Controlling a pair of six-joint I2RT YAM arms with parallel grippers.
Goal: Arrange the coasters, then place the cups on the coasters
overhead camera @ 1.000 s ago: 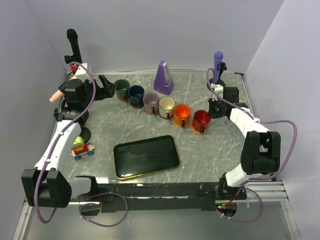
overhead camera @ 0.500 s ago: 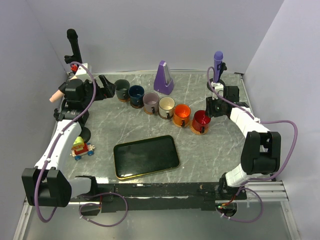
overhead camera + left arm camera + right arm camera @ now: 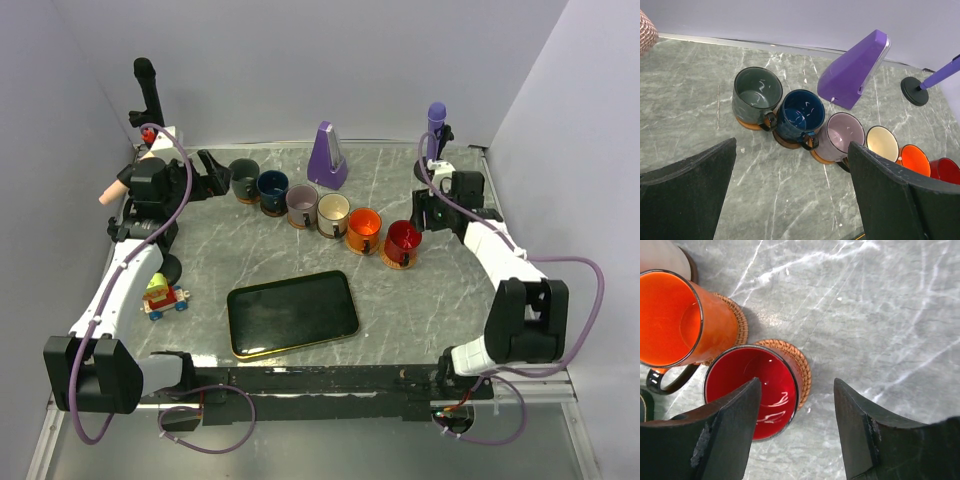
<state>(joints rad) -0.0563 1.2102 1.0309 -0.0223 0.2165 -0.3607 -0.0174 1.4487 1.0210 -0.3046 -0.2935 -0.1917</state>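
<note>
Right wrist only: woven coaster (image 3: pixel 805 372) under red cup (image 3: pixel 755 380)

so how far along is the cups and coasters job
Looks done: six cups stand in a row, each apparently on a coaster, the red cup at the end. In hand: nothing; the right gripper is open by the red cup, the left gripper open and empty. Left: only pulling the arms back.

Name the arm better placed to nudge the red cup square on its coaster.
Right. The right hand, open, hangs at the red cup, which seems off-centre on its coaster. The left hand, also open, is at the row's other end by the green-grey cup, with four cups between.
</note>
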